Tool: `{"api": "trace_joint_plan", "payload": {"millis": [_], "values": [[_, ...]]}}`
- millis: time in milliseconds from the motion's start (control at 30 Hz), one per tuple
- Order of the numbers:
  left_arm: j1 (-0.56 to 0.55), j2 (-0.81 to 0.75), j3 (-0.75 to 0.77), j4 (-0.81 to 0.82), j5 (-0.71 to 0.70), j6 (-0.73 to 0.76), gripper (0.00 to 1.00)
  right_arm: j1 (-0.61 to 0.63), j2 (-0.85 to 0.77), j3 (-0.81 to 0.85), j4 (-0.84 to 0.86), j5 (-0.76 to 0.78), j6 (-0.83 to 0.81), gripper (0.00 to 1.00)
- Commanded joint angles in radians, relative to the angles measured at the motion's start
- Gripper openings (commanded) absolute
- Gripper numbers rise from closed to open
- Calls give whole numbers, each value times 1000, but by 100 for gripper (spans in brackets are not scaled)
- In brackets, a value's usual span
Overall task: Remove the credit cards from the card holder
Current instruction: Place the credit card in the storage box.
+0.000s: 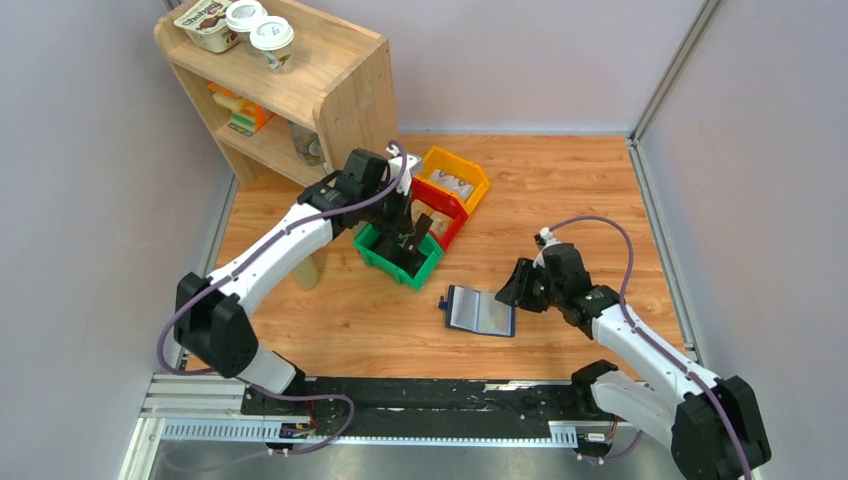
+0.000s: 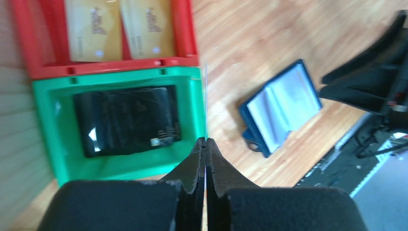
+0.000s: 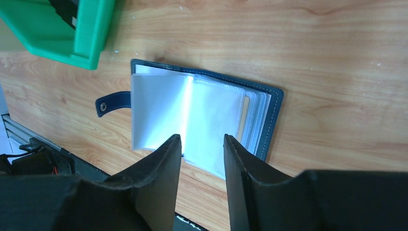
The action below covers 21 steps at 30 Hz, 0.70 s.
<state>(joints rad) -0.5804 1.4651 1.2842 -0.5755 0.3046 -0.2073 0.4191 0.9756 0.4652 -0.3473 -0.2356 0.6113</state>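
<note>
Now left tool (image 2: 206, 144) pinches card (image 2: 206, 96), right tool (image 3: 202, 139) half-open.

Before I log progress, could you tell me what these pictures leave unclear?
- Left wrist view: the card in the left fingers is edge-on, so its face is hidden.
- Left wrist view: the top edge cuts off the red bin.
- Right wrist view: the holder has overlapping glossy sleeves, so remaining cards cannot be counted.
- Top view: the yellow bin holds things too small to identify.

Overlooked whole bench (image 1: 560, 200) from above and behind. Looked down closely past fingers (image 3: 161, 168) from each wrist. Shared card holder (image 1: 480, 311), green bin (image 1: 428, 268).
</note>
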Motion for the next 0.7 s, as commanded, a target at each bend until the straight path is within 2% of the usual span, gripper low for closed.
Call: {"api": "trace_joint_plan", "payload": {"millis": [0,233,400,500,567,667], "values": [[82,144,124,-241,48,192,0,-5,-52,69,-56,41,-57,41],[105,310,184,-273,56,206,0,-5,-55,92,-76,39,-81,42],[106,374,193,-244,132,194,0,-5,-46,93,-78,36,-88,42],[106,385,190,-238,96,169,0,-5,-37,99,-84,42,-93,42],[105,370,187,-238,39,158,9,-5,-34,102,-91,54,-94,42],[105,331,178,-236,-48,155,36,-5,-34,98,-101,64,-93,43]]}}
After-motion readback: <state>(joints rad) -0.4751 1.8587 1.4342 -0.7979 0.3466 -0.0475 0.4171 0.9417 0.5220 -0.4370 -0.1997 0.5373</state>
